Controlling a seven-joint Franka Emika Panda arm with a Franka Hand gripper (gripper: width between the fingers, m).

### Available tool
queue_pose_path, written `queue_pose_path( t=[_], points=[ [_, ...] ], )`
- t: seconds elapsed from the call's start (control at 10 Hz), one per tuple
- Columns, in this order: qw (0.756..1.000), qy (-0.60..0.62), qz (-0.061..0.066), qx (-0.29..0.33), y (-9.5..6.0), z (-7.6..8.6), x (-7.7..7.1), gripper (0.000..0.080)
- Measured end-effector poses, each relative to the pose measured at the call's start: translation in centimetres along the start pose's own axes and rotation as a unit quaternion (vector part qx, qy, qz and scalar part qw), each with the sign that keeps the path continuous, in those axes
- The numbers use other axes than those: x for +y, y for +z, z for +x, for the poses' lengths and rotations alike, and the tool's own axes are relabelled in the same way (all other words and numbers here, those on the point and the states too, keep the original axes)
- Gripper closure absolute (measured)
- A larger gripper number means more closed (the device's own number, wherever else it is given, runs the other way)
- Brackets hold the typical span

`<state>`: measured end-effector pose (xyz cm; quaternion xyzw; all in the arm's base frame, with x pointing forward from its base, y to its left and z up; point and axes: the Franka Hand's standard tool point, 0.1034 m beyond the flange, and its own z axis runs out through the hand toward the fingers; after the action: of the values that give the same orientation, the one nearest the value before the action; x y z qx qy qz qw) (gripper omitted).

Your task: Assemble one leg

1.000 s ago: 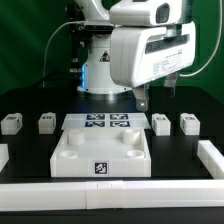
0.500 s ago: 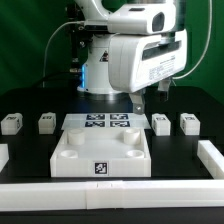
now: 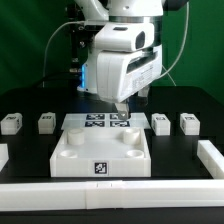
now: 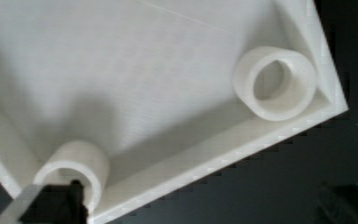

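Note:
Four small white legs with tags stand in a row on the black table: two at the exterior view's left point(image 3: 11, 123) point(image 3: 46, 122) and two at the right point(image 3: 160, 123) point(image 3: 189, 123). The large white tray-like part point(image 3: 100, 158) lies in front at the middle. My gripper point(image 3: 123, 108) hangs over the tray's far edge, above the marker board point(image 3: 100, 122), open and empty. In the wrist view the tray's floor point(image 4: 140, 90) fills the picture with two round corner sockets point(image 4: 279, 82) point(image 4: 73, 165). Two dark fingertips show at the picture's edge. No leg shows there.
White rails run along the front point(image 3: 110, 192) and at both sides point(image 3: 210, 152) of the table. The robot's base and cables stand behind the marker board.
The hand has swung toward the exterior view's left and come lower, from above the right legs to over the marker board and the tray's far edge. The parts have not moved.

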<state>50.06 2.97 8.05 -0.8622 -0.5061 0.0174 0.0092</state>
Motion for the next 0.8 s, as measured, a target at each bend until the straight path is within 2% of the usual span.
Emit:
queue_pose_path(
  t=[0.3,0.4,0.8],
  points=[
    [1.0,-0.02,-0.003,0.0,0.1,-0.1,-0.1,0.015],
    [0.998,-0.06,-0.004,-0.002,0.6,-0.6,-0.7,0.015],
    [0.987,-0.163,0.007,-0.007,1.6,-3.3,-2.7,0.015]
  ],
)
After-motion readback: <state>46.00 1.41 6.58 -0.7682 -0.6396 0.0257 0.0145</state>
